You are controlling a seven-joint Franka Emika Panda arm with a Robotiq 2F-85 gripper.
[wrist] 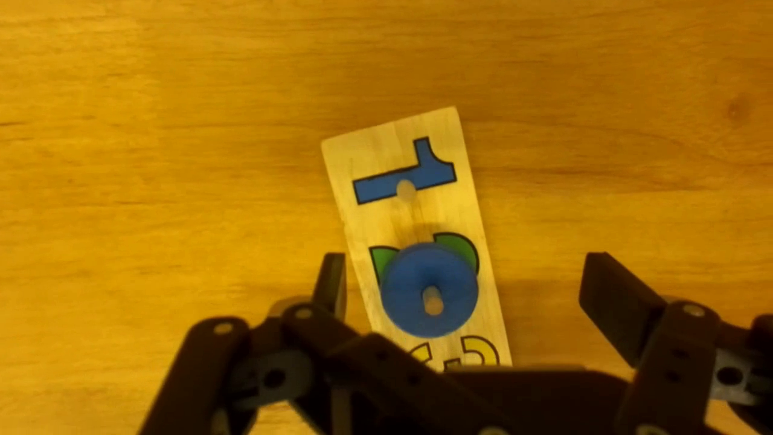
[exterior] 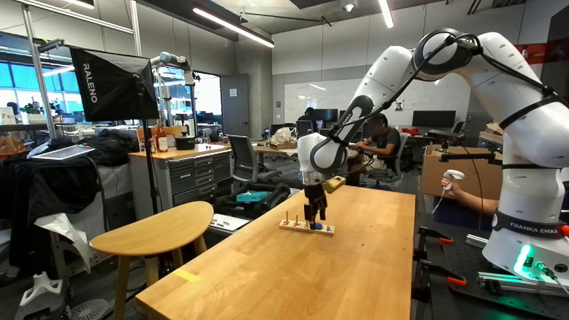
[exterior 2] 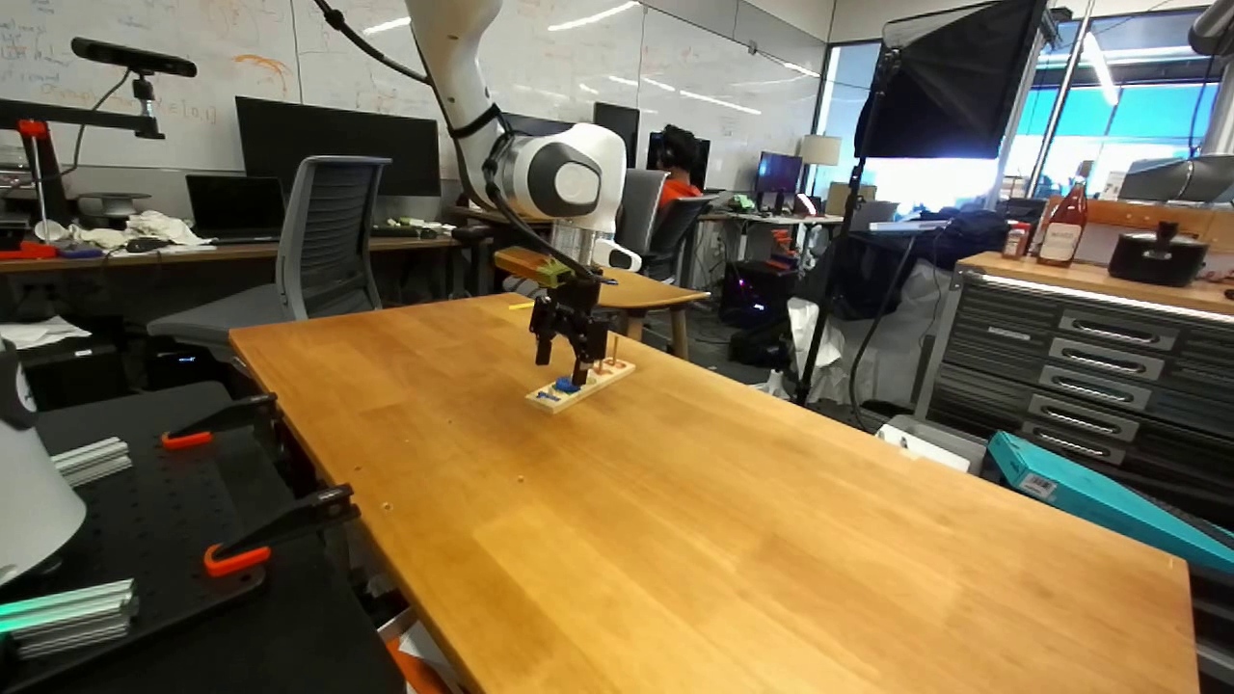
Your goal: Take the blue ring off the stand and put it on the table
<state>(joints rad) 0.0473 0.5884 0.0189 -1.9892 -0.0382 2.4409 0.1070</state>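
We have the black two-fingered tool (wrist: pixel 465 281) spread wide, one finger to either side of the pale wooden peg stand (wrist: pixel 386 148), presumably so closing will pinch the round blue ring (wrist: pixel 403 293). That ring sits around a slim wooden peg (wrist: pixel 432 303), so we judge it must lift clear before reaching the light-brown wooden surface (exterior: pixel 311 275). Beyond, a glass bottle (exterior 2: pixel 1061 239) seems to hold reddish liquid (exterior 2: pixel 1066 209).

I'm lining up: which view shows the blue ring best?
The wrist view: from above, the blue ring shows its full round face, the peg through it. In both exterior views it is a small blue patch near a gripper finger.
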